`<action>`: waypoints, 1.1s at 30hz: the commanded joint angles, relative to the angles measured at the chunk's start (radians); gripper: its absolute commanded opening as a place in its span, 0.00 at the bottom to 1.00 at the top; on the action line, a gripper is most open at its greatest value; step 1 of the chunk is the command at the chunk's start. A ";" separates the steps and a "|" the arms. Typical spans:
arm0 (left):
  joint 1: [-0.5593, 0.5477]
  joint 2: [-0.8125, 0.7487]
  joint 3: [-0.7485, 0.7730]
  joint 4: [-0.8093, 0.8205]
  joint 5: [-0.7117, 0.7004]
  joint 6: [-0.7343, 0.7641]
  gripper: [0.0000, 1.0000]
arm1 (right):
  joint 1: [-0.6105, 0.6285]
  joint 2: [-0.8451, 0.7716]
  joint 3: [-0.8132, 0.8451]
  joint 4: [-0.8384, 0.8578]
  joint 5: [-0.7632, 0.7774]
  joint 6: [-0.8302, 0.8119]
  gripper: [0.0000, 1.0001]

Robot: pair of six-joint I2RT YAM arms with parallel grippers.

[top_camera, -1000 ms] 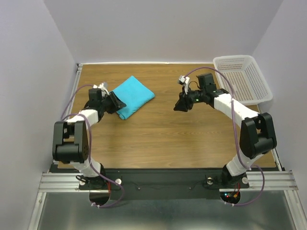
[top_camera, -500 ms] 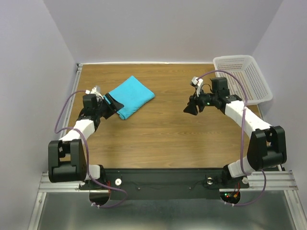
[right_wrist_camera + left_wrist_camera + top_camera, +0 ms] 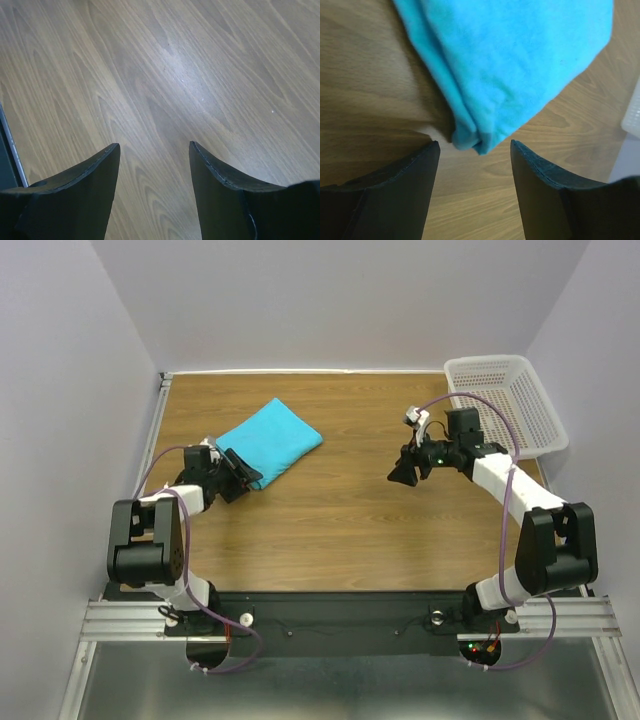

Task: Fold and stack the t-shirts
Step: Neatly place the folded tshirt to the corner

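A folded turquoise t-shirt (image 3: 272, 441) lies on the wooden table, left of the middle. In the left wrist view its near corner (image 3: 470, 142) lies just beyond the open jaws, apart from both fingers. My left gripper (image 3: 243, 469) is open and empty, low at the shirt's near-left corner. My right gripper (image 3: 403, 471) is open and empty over bare wood right of the middle; the right wrist view shows only table between its fingers (image 3: 80, 190).
A white perforated basket (image 3: 505, 403) stands at the table's far right corner. Its edge shows at the right of the left wrist view (image 3: 634, 110). The table's left rail (image 3: 157, 430) runs close beside the left arm.
My left gripper has drawn back toward me and now sits off the shirt's near corner. My right gripper has moved right, toward the basket. The shirt has not moved.
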 commanded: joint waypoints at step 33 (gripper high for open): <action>0.212 0.406 0.699 -0.568 -0.377 0.518 0.00 | -0.045 0.004 -0.005 0.016 -0.073 -0.017 0.63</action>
